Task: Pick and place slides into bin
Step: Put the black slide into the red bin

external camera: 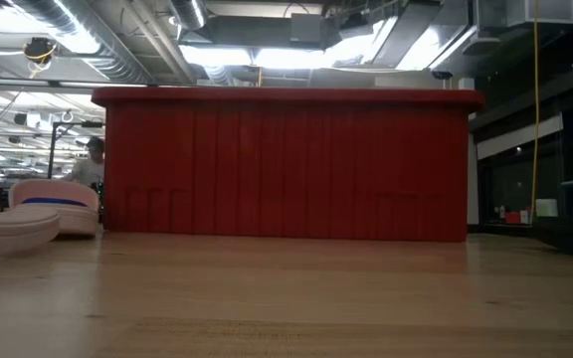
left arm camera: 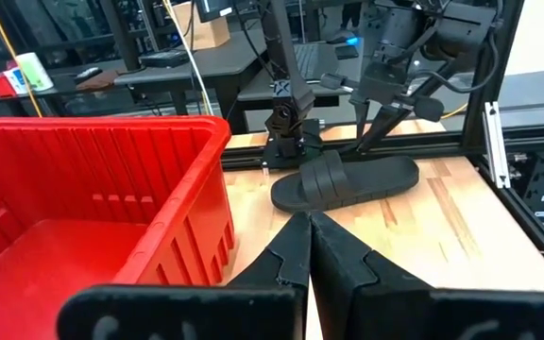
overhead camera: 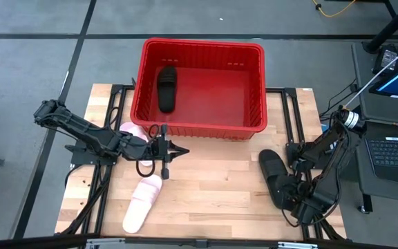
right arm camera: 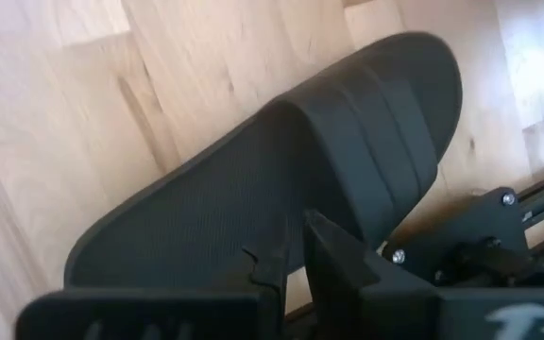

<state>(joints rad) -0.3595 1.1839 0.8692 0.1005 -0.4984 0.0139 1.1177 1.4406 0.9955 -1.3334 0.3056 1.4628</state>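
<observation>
The red bin [overhead camera: 202,86] stands at the table's far middle with one black slide [overhead camera: 166,88] lying inside at its left. My left gripper [overhead camera: 175,151] is shut and empty, just in front of the bin's near wall [left arm camera: 93,227]. One pink slide [overhead camera: 142,203] lies on the table near the front left. The other pink slide [overhead camera: 130,130] lies partly under my left arm. The second black slide [overhead camera: 275,176] lies flat on the table at the right. My right gripper [right arm camera: 296,260] is over its right edge, fingers close together. My right gripper points down at the long right edge of the black slide's sole [right arm camera: 253,241], beside the strap [right arm camera: 366,142]. Its own fingers hide the place, so I cannot tell whether it touches the slide. The slide lies flat on the table [left arm camera: 343,181].
Bare wooden table [overhead camera: 213,187] lies between the two arms. The metal frame rails [overhead camera: 292,117] run along the table's sides. A laptop [overhead camera: 396,149] and desks stand off the right edge. The pink slides show at the left in the low view [external camera: 28,214].
</observation>
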